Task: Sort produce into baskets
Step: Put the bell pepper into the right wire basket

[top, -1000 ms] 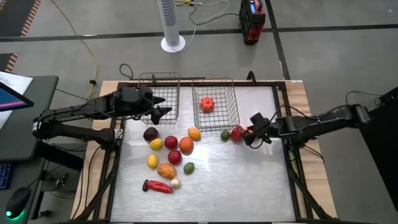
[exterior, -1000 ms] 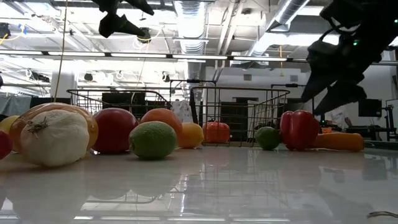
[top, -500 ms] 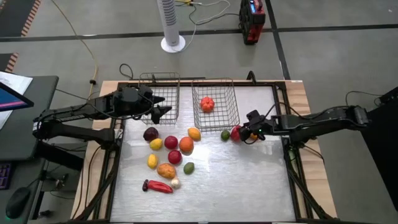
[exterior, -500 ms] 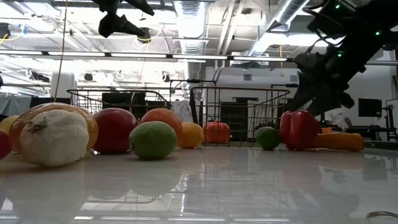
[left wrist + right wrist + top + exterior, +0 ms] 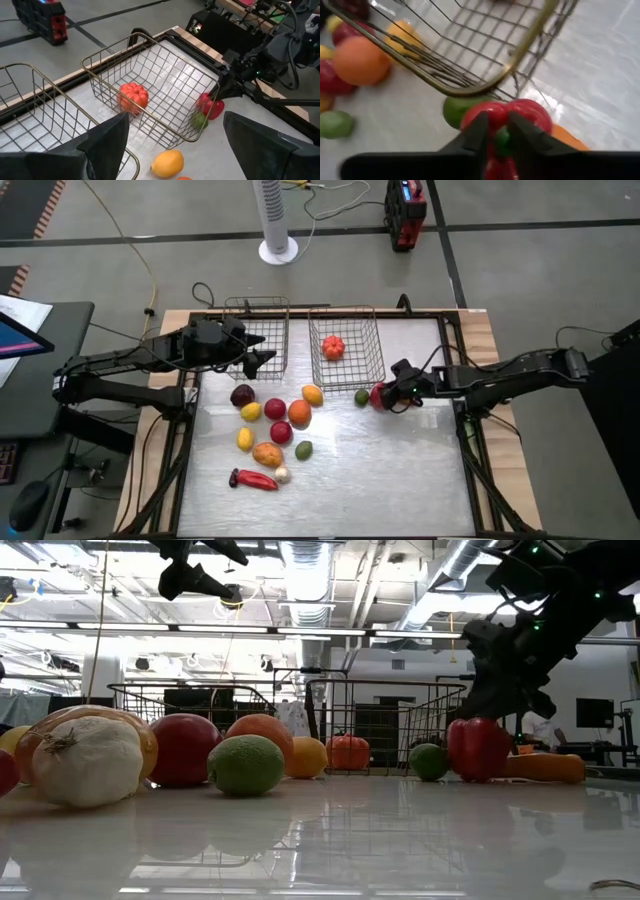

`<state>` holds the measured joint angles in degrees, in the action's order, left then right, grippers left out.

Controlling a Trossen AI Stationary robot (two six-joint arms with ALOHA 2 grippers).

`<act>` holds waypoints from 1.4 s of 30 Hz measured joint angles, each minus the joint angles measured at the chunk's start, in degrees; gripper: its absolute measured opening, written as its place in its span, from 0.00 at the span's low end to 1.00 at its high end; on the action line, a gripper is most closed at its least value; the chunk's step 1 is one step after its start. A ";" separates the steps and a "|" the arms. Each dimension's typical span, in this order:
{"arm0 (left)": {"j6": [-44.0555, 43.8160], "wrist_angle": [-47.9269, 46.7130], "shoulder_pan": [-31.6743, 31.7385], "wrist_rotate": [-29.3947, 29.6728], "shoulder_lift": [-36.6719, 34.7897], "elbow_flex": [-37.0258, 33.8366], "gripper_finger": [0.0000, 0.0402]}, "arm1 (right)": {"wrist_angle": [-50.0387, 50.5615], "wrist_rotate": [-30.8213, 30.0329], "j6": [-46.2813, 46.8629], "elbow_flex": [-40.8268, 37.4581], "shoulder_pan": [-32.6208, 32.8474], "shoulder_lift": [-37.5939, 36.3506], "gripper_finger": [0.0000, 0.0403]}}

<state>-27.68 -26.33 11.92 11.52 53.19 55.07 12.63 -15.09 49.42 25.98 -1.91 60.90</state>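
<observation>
A red bell pepper (image 5: 379, 393) stands on the table next to the right wire basket (image 5: 370, 355), with a small green fruit (image 5: 362, 396) beside it. My right gripper (image 5: 499, 131) is down at the pepper's top and shut on it. An orange piece (image 5: 545, 767) lies behind the pepper. The right basket holds an orange-red ribbed fruit (image 5: 333, 348). My left gripper (image 5: 262, 360) hangs open in the air at the near edge of the left basket (image 5: 258, 325), holding nothing. My right gripper pinches the pepper's green stem (image 5: 501, 141) between its two fingers (image 5: 477, 132), at the top of the fruit. The fingers slant down from the table's right side. The pepper stands upright with its bottom (image 5: 478, 776) on the table.
Loose produce lies in a cluster at the table's middle left: a dark purple round (image 5: 242, 394), a lemon (image 5: 313, 394), an orange (image 5: 299, 413), a green fruit (image 5: 303, 449), a red chili (image 5: 253, 479), white garlic (image 5: 282, 474). Bare table shows at the near right.
My right gripper has moved toward the table's left edge and down onto the red pepper, and its fingers have shut on the pepper's top. The pepper stays standing where it was.
</observation>
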 joint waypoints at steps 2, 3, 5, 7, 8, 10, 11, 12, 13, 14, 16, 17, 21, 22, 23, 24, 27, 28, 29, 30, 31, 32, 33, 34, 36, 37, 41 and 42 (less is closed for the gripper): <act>0.02 -0.11 0.00 0.41 0.00 0.00 0.78 | 0.48 0.95 -0.36 -0.06 -0.06 0.00 0.14; 0.01 -0.17 0.00 0.68 0.00 0.00 0.78 | 0.80 1.85 -0.39 -0.10 -0.07 0.01 0.10; 0.02 -0.37 0.00 1.05 0.00 0.02 0.78 | 1.20 4.24 -0.40 -0.15 -0.03 0.07 0.08; 0.02 -0.35 0.00 1.16 0.00 0.02 0.78 | 1.30 6.69 -0.38 -0.15 0.03 0.05 0.08; 0.02 -0.37 0.00 1.19 0.00 0.02 0.78 | 1.29 7.93 -0.38 -0.15 0.04 0.07 0.08; 0.02 -0.37 0.00 1.19 0.00 0.02 0.78 | 1.56 10.10 -0.36 -0.02 0.04 -0.16 0.08; 0.02 -0.37 0.00 1.18 0.00 0.02 0.78 | 1.93 10.88 -0.36 0.39 0.21 -0.22 0.08; 0.02 -0.37 0.00 1.18 0.00 0.02 0.78 | 2.16 11.22 -0.37 1.13 0.51 -0.23 0.08; 0.01 -0.37 0.00 1.17 0.00 0.02 0.78 | 2.12 11.75 -0.66 1.93 0.88 -0.53 0.09; -0.03 -0.37 0.00 1.17 0.00 0.02 0.78 | 2.03 12.42 -1.48 2.74 1.28 -1.00 0.09; -0.24 -0.35 0.00 1.16 0.01 0.04 0.78 | 0.60 13.80 -3.25 4.89 2.04 -1.77 0.09; -0.25 -0.33 0.00 1.01 0.02 0.04 0.78 | -0.52 14.47 -4.24 5.92 2.35 -2.17 0.09; -0.35 -0.13 0.02 0.86 0.02 0.04 0.78 | -6.07 16.10 -7.51 9.31 2.52 -4.34 0.09; -0.48 -0.06 0.00 0.86 0.02 0.04 0.78 | -7.11 15.56 -8.10 10.11 2.24 -4.86 0.09; -0.69 0.09 0.01 0.88 0.02 0.04 0.78 | -7.65 14.16 -8.79 10.77 1.86 -5.28 0.09; -0.99 0.13 0.02 0.86 0.02 0.05 0.78 | -7.93 12.55 -9.20 11.54 1.41 -5.54 0.09; -2.42 0.16 0.02 0.84 0.02 0.06 0.78 | -8.46 8.61 -9.64 13.41 -0.54 -5.42 0.10; -2.84 0.24 0.02 0.76 0.02 0.07 0.78 | -8.51 7.78 -10.01 14.02 -1.33 -5.40 0.10; -3.06 0.38 0.02 0.60 0.02 0.05 0.78 | -8.74 7.56 -10.64 14.50 -2.11 -5.38 0.10; -3.08 0.48 0.02 0.29 0.02 0.06 0.78 | -8.84 7.52 -11.37 14.99 -2.91 -5.28 0.10; -3.08 0.54 0.02 0.19 0.02 0.04 0.78 | -8.91 7.52 -12.06 15.46 -3.57 -5.12 0.10; -3.06 0.55 0.01 -0.01 0.02 0.06 0.78 | -8.95 7.52 -12.50 15.79 -4.20 -5.02 0.10; -3.06 0.55 0.01 -0.24 0.02 0.07 0.78 | -8.82 7.54 -13.01 15.99 -4.81 -4.96 0.10; -3.07 0.55 0.02 -0.30 0.02 0.04 0.78 | -8.60 7.54 -13.54 16.21 -5.29 -4.94 0.10; -3.11 0.55 0.02 -0.34 0.02 0.04 0.78 | -9.04 7.52 -14.15 16.57 -6.35 -4.96 0.10; -3.18 0.55 0.02 -0.34 0.02 0.05 0.78 | -9.03 7.45 -14.36 16.61 -7.02 -4.98 0.10; -4.10 0.73 0.02 -0.66 0.02 0.04 0.78 | -8.98 6.87 -14.58 16.59 -9.64 -4.34 0.11; -4.13 0.83 0.02 -0.77 0.02 0.06 0.78 | -8.97 6.79 -14.81 16.59 -10.22 -4.19 0.12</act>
<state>-31.81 -25.50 11.94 10.75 53.21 55.12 3.66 -8.30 34.61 42.57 -12.14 56.72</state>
